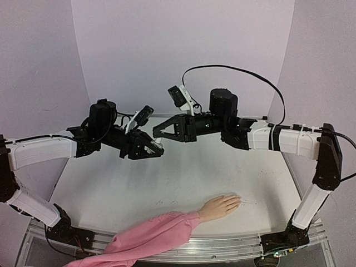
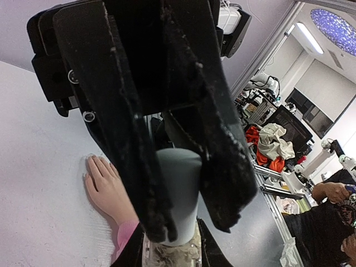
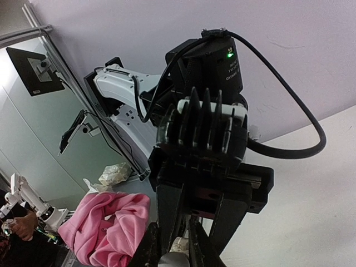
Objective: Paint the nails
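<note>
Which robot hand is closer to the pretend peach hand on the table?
Left, but only slightly. Both robot hands meet raised above the table, behind the mannequin hand. The left hand hangs a bit lower and nearer; the right hand sits just above it.

I note left gripper (image 1: 150, 146) and right gripper (image 1: 156, 132) tip to tip above mid-table, a grey cylinder (image 2: 178, 189) between the right's fingers, barring passage there. Beneath, bare tabletop (image 1: 139, 189) runs open to the mannequin hand (image 1: 221, 206) and pink sleeve (image 1: 156, 236).
</note>
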{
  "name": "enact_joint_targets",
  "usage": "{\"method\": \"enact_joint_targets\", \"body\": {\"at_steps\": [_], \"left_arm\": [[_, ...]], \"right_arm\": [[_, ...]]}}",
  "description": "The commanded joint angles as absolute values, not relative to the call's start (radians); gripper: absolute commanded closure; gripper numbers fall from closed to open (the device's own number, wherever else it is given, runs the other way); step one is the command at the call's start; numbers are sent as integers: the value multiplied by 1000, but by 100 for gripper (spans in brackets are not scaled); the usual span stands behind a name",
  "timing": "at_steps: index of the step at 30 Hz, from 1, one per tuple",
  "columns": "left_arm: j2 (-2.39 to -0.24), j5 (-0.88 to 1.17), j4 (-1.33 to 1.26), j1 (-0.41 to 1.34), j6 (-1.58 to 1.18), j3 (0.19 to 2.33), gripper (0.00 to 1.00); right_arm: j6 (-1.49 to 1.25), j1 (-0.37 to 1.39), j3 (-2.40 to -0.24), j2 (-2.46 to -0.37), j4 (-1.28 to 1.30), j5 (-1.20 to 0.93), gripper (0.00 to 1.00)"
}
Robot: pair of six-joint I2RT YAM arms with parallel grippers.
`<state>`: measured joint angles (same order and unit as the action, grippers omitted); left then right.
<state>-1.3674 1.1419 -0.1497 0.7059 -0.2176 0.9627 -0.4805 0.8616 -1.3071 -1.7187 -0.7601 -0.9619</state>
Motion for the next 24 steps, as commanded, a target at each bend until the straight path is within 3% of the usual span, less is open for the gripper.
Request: {"method": "enact_joint_targets", "body": {"at_steps": [1, 4, 7, 8, 10, 11, 14, 17, 21, 24], "left_arm": [[-1360, 1165, -193, 704, -219, 1020, 100], [-1356, 1151, -193, 704, -209, 1028, 100], [-1340, 1035, -193, 704, -197, 1020, 100], [-1322, 933, -194, 704, -186, 1002, 100], [-1273, 530, -191, 711, -142, 950, 100], [-1247, 279, -190, 730, -123, 922, 100], [-1239, -321, -184, 825, -24, 922, 100], [-1261, -311, -184, 834, 41, 960, 100], [-1272, -112, -185, 834, 26, 963, 100], [-1273, 40, -184, 834, 13, 942, 100]], "right_arm": [[-493, 886, -1358, -1735, -839, -1008, 90], [-489, 894, -1352, -1743, -840, -1003, 100], [-487, 902, -1343, -1744, -838, -967, 100], [-484, 907, -1340, -1742, -830, -933, 100], [-475, 914, -1345, -1735, -770, -788, 100], [-473, 925, -1364, -1734, -666, -625, 100], [-565, 1063, -1524, -1778, -278, 208, 100], [-645, 1175, -1579, -1804, -242, 449, 100], [-613, 1178, -1578, -1792, -280, 422, 100], [-543, 1144, -1525, -1745, -372, 255, 98]]}}
